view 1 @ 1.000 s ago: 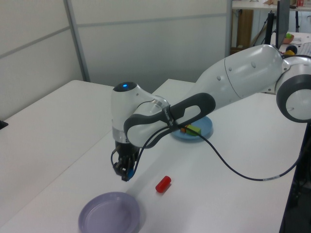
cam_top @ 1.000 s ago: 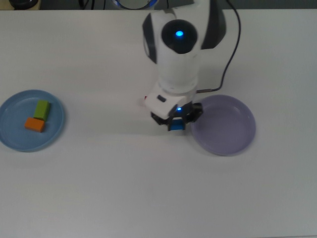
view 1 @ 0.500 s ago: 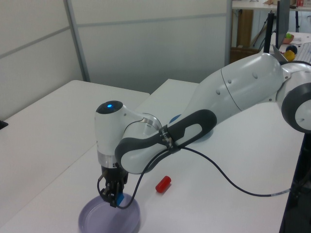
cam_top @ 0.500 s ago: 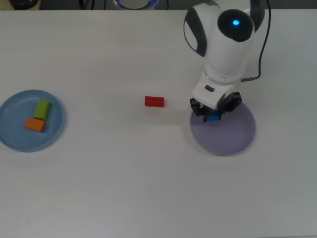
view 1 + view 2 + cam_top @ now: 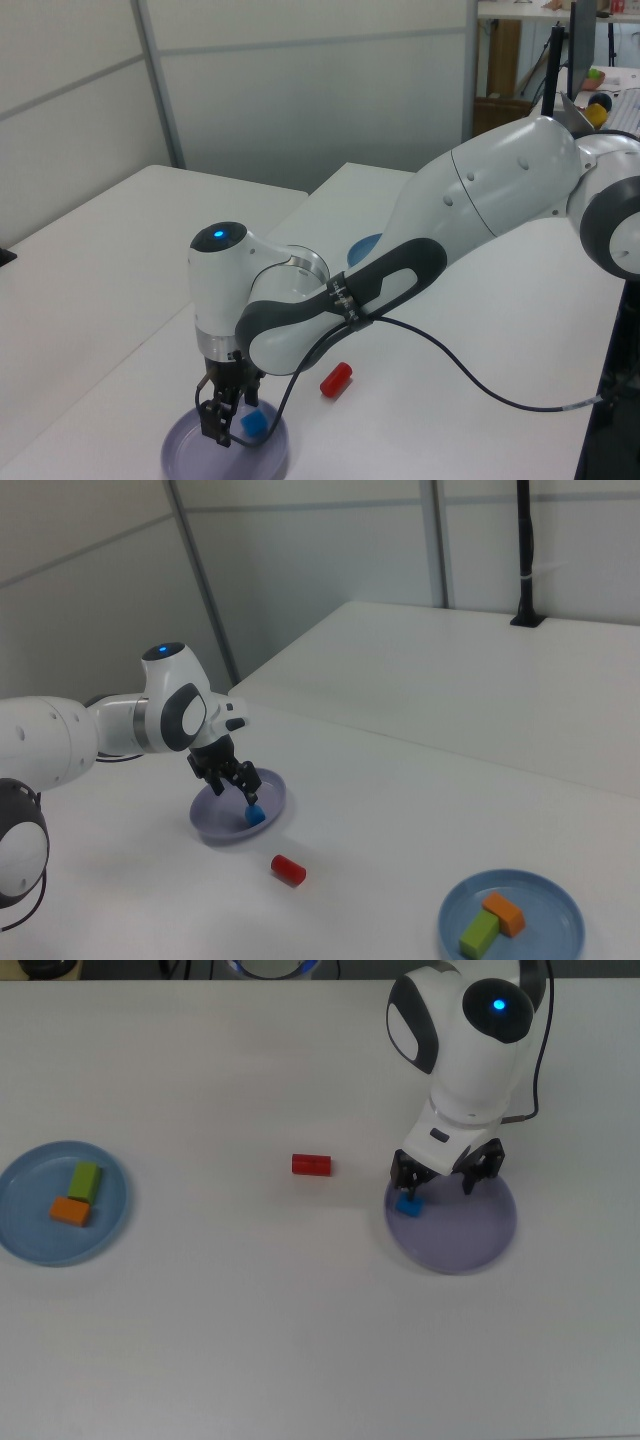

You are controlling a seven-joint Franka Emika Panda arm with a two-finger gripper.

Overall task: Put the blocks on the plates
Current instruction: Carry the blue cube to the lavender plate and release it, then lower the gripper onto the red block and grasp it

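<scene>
Blue cube (image 5: 408, 1205) rests on lavender plate (image 5: 470, 1235), gripper (image 5: 447, 1180) spread.

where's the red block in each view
Top view: the red block lies on bare table near centre, to the top view's left of the lavender plate.
Left view: low centre, up and right of that plate.
Right view: low centre, below the plate.
Shared landmark: the lavender plate.

The arm's white shell (image 5: 500, 190) is looking like glossy plastic; the surface (image 5: 250, 1340) is showing smooth and matt; the lavender plate (image 5: 470, 1235) is gleaming faintly.
</scene>
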